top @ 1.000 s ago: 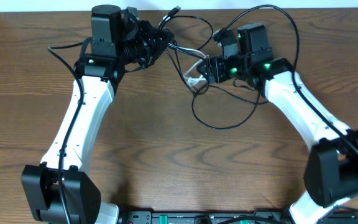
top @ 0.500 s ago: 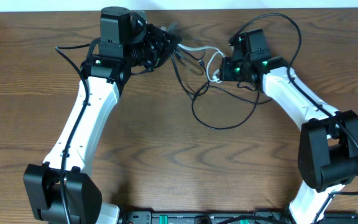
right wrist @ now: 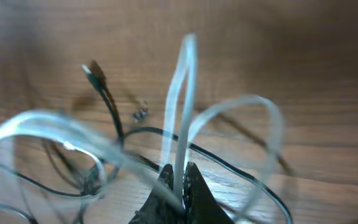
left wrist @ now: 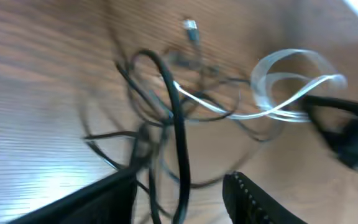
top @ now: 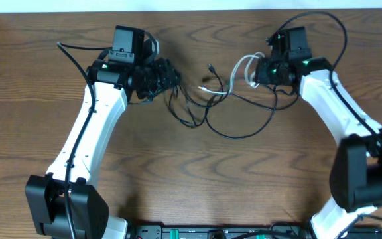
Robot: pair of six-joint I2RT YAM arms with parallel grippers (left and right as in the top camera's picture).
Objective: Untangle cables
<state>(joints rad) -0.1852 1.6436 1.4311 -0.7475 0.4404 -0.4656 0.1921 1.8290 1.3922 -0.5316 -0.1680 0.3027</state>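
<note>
A loose tangle of thin black cables [top: 192, 109] lies on the table between the arms, with one wide loop [top: 244, 133] reaching toward the front. A small plug end [top: 211, 68] sticks up from it. My left gripper [top: 172, 78] is at the tangle's left edge. In the left wrist view its jaws [left wrist: 180, 180] stand open, and black cords [left wrist: 178, 134] run loosely through the gap. My right gripper [top: 256, 72] is shut on a white cable [top: 244, 65]. The right wrist view shows that cable [right wrist: 185, 87] pinched between the fingertips [right wrist: 180, 178] and looping out to both sides.
The wooden table [top: 178, 172] has its back edge [top: 197, 9] just behind both grippers. Thick black wires fixed to the arms arc above the right wrist [top: 323, 20] and beside the left one [top: 78, 50]. Both arm bases stand at the front corners.
My right gripper has shut on the white cable and drawn it right. My left gripper has opened and moved left and forward; the black cords have sagged onto the table.
</note>
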